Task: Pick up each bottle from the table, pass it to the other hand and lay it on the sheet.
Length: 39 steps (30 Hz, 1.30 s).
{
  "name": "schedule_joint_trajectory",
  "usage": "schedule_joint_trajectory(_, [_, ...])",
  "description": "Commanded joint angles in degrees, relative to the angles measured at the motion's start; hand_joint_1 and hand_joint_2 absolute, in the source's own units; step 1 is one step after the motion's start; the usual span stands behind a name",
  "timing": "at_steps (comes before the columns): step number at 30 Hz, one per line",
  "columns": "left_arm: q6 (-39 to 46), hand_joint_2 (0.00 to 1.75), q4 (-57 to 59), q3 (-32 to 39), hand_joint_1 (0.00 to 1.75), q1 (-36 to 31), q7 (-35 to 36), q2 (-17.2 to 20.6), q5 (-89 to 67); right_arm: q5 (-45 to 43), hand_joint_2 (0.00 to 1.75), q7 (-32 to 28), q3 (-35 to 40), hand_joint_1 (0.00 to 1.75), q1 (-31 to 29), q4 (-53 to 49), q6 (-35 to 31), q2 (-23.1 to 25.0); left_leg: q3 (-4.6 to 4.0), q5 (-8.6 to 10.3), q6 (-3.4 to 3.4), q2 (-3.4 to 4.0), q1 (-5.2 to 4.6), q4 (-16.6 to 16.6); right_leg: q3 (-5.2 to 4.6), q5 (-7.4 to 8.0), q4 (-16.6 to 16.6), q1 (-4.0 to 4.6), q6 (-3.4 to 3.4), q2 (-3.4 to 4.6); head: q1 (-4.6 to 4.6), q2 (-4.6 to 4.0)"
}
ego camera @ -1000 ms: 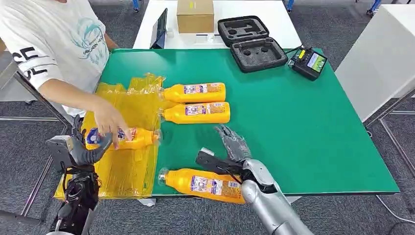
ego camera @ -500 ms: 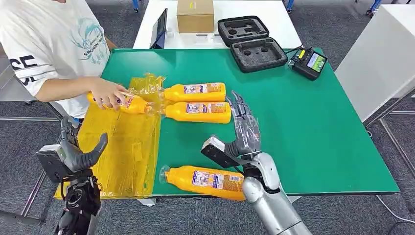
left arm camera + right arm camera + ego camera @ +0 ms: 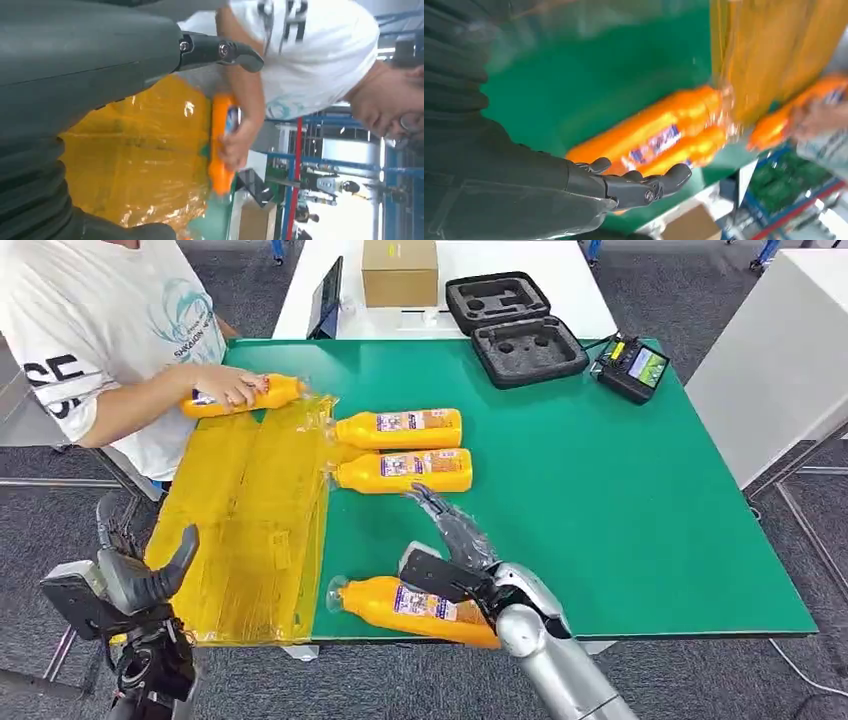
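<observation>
The counter (image 3: 620,490) wears a matt green covering. The yellow sheet (image 3: 250,520) on its left is thin crinkled plastic film (glossy, catching highlights). The orange bottles (image 3: 400,428) look like smooth plastic with printed labels. At the far side, a cardboard box (image 3: 398,270) and a foam-lined black case (image 3: 515,325).

The tabletop (image 3: 620,500) is plain green. The sheet (image 3: 250,520) is translucent yellow-orange and glossy. The bottles (image 3: 400,428) are orange with multicoloured labels and clear caps. The person's shirt (image 3: 90,320) is white with teal and black print. The case (image 3: 515,330) is black; the box (image 3: 398,270) is brown.
</observation>
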Motion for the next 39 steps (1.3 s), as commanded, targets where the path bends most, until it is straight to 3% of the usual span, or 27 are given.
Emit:
schedule_joint_trajectory(1, [-0.37,1.75,-2.77,2.55,0.0,1.22,0.22,-0.54,0.62,-0.99,1.75,0.09,5.9,0.0,-1.0,-4.67,2.02,-5.2,0.21,-0.18,-0.04,0.04,0.02,0.06,0.2,-0.13,0.03,0.02,-0.03,0.11,0.0,0.0])
schedule_joint_trajectory(7, [-0.43,1.75,-5.36,1.58,0.0,3.35,0.22,-0.44,3.08,0.02,1.75,1.81,8.47,0.0,-1.22,-5.32,2.58,-7.27,0.15,-0.1,-0.04,0.01,0.0,0.0,0.15,-0.07,-0.02,0.0,-0.03,0.07,0.0,0.0])
schedule_joint_trajectory(19, [-2.64,1.75,-14.76,0.95,0.0,12.34,1.84,-1.28,8.46,1.56,1.75,3.01,7.26,0.0,13.79,-12.14,-0.16,-13.37,0.28,-0.24,-0.02,-0.17,0.01,-0.05,0.32,-0.21,-0.1,0.01,0.0,-0.1,0.0,0.0])
schedule_joint_trajectory(28, [-2.74,1.75,-15.49,1.71,0.0,13.37,2.06,-1.79,8.25,4.48,1.75,6.23,5.73,0.0,18.73,-15.96,-2.38,-12.24,0.14,-0.28,0.05,-0.11,-0.01,-0.03,0.15,-0.23,-0.06,0.0,0.08,-0.05,-0.02,0.0])
schedule_joint_trajectory(39, [-2.84,1.75,-14.66,1.79,0.0,12.75,1.81,-2.07,7.35,6.12,1.75,3.68,5.77,0.0,17.03,-16.58,-2.67,-11.83,0.15,-0.27,0.06,-0.04,-0.01,-0.03,0.15,-0.21,-0.05,-0.01,0.09,0.03,0.0,0.0])
